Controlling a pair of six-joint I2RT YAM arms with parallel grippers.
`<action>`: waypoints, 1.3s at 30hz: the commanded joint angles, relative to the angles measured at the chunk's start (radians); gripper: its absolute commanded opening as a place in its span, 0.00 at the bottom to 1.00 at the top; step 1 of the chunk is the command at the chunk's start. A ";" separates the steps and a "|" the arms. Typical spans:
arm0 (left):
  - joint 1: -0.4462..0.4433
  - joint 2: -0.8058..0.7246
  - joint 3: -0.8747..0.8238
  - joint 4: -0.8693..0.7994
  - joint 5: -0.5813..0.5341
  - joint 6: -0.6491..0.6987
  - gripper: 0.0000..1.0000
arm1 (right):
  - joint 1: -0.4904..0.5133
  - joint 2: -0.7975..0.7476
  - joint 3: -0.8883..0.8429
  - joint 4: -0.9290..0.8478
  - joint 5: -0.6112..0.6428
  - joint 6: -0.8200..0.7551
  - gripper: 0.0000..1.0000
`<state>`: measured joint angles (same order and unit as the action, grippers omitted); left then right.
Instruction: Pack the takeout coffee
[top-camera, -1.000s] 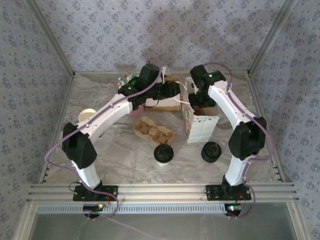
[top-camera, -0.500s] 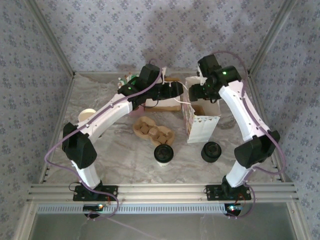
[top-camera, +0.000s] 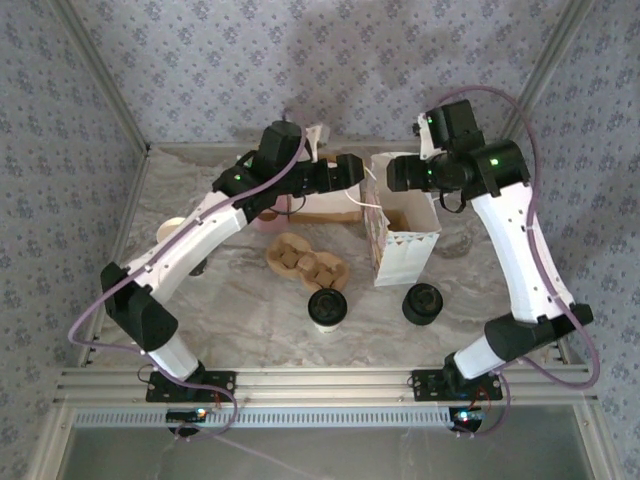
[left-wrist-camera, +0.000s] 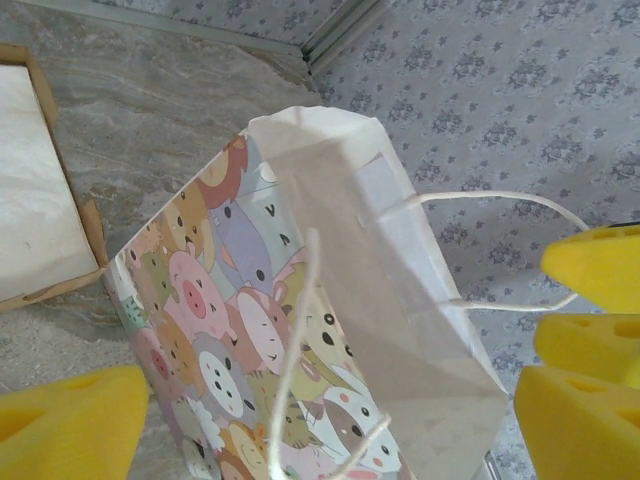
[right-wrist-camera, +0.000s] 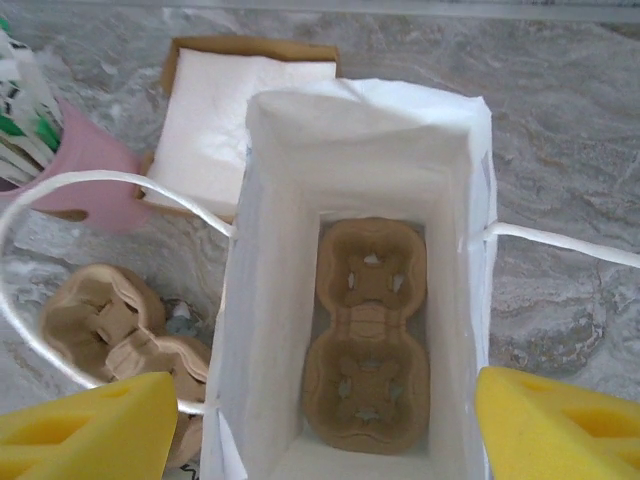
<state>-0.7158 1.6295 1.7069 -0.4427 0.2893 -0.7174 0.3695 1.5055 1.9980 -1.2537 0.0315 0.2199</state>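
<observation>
The table (top-camera: 240, 300) has a grey-beige marbled top under soft, even light. Three walls close it in, all papered pale blue-grey with a small repeating floral print: the back wall (top-camera: 200, 60) along the table's far edge, and the left wall (top-camera: 50, 180) and right wall (top-camera: 605, 200) along its sides. From the table's far corners rise slanted aluminium posts, the left post (top-camera: 100, 78) and the right post (top-camera: 545, 70). A faint broad shadow (top-camera: 340, 40) darkens the back wall above the table's middle. A ribbed aluminium rail (top-camera: 320, 383) runs along the table's near edge, with a flat grey panel (top-camera: 320, 450) just below it.
</observation>
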 joint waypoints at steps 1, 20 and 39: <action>-0.011 -0.064 0.024 -0.032 -0.022 0.028 1.00 | 0.010 -0.058 0.027 -0.001 -0.039 0.012 0.80; -0.013 -0.452 -0.302 -0.130 -0.208 0.043 0.99 | 0.300 -0.224 -0.033 -0.029 -0.056 -0.010 0.82; 0.278 -0.806 -0.554 -0.321 -0.156 0.030 0.99 | 0.617 0.184 -0.027 -0.041 0.048 -0.013 0.94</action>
<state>-0.4549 0.8474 1.1061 -0.6994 0.1410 -0.7071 0.9825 1.6543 1.9560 -1.2724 0.0681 0.2173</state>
